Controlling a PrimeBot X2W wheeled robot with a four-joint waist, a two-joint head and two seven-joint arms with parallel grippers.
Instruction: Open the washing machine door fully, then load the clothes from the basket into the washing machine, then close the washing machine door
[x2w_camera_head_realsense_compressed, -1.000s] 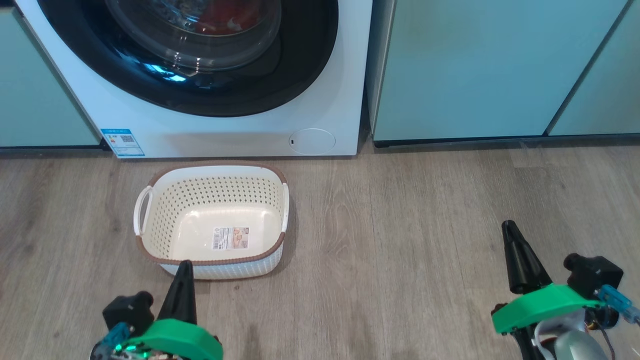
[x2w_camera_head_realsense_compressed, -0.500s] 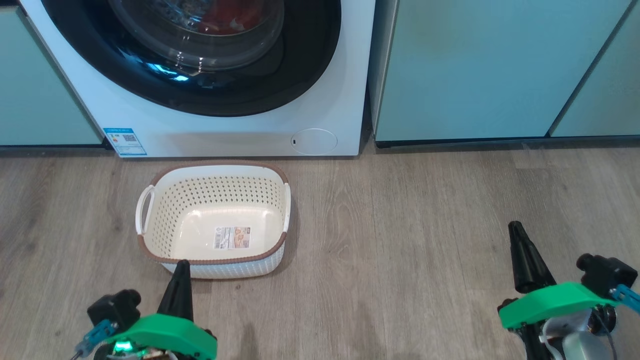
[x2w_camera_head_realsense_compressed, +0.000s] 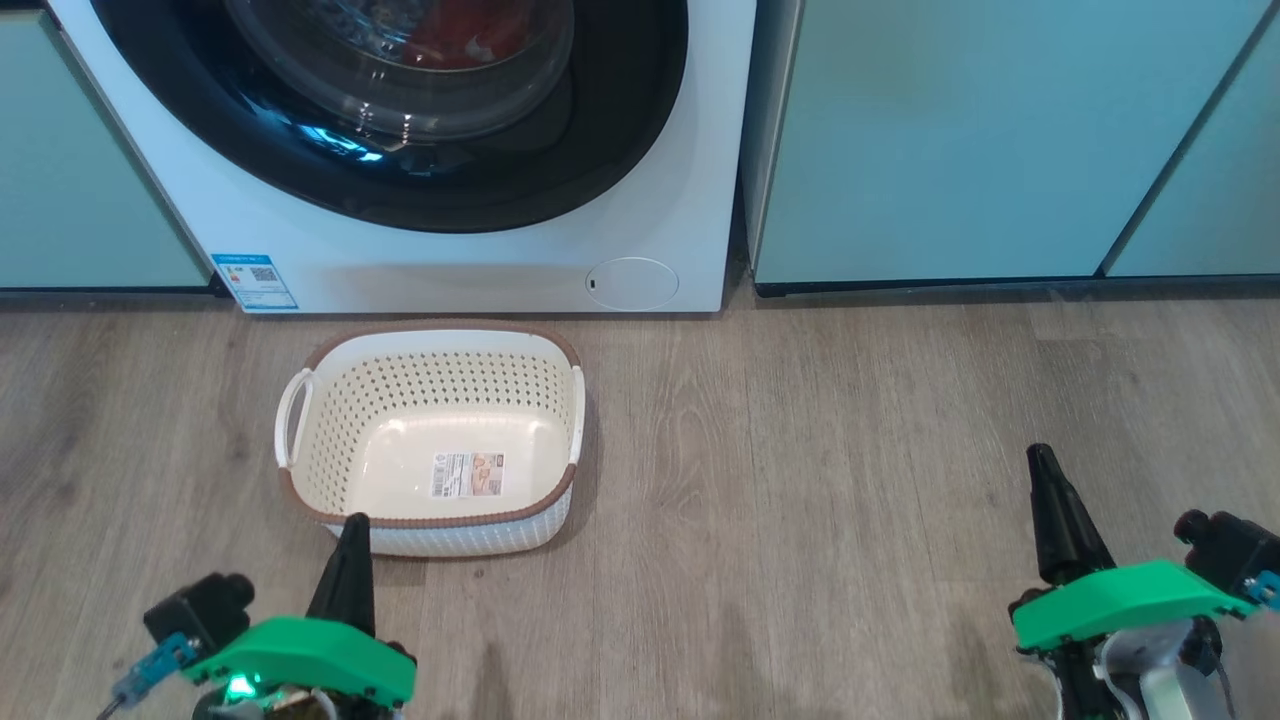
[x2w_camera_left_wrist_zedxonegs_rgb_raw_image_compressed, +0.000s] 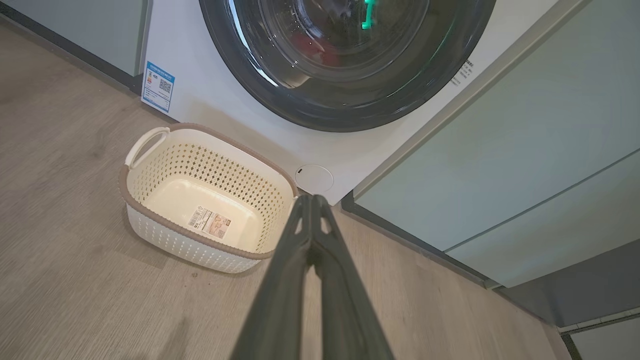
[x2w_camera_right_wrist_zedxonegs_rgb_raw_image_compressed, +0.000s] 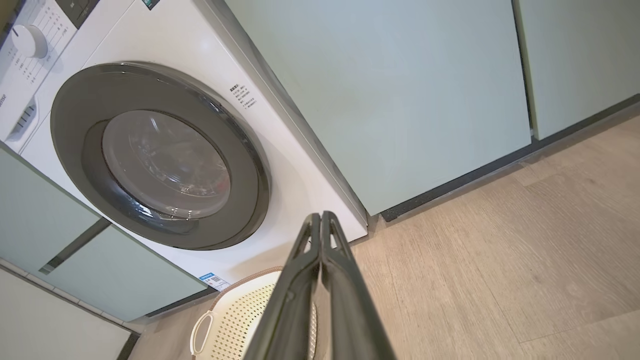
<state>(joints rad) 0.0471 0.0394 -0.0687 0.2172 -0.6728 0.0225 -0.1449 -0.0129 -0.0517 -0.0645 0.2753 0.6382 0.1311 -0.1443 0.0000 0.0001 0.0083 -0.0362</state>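
The washing machine (x2w_camera_head_realsense_compressed: 480, 270) stands white at the back, and its door (x2w_camera_head_realsense_compressed: 625, 120), with a glossy black rim, sits flush against the front. Red clothes (x2w_camera_head_realsense_compressed: 470, 35) show behind the glass bowl, inside the drum. The cream basket (x2w_camera_head_realsense_compressed: 430, 390) rests on the floor right in front of the washer; I see only a label sticker at its bottom. My left gripper (x2w_camera_head_realsense_compressed: 353, 530) is shut, its tips at the basket's near rim. My right gripper (x2w_camera_head_realsense_compressed: 1040, 460) is shut over bare floor, far right. The left wrist view has the shut left gripper (x2w_camera_left_wrist_zedxonegs_rgb_raw_image_compressed: 311, 200), the basket (x2w_camera_left_wrist_zedxonegs_rgb_raw_image_compressed: 210, 165) and the door (x2w_camera_left_wrist_zedxonegs_rgb_raw_image_compressed: 350, 110).
Pale teal cabinets (x2w_camera_head_realsense_compressed: 950, 140) flank the washer on both sides. A small round white flap (x2w_camera_head_realsense_compressed: 632, 283) and a blue sticker (x2w_camera_head_realsense_compressed: 255, 281) mark its lower front. Wood-look floor (x2w_camera_head_realsense_compressed: 800, 480) spreads open to the right of the basket.
The head view has shifted slightly. Both arms have shifted a little in the picture, the left one drifting left, the right one drifting right. Both grippers stay shut; basket and door are unmoved.
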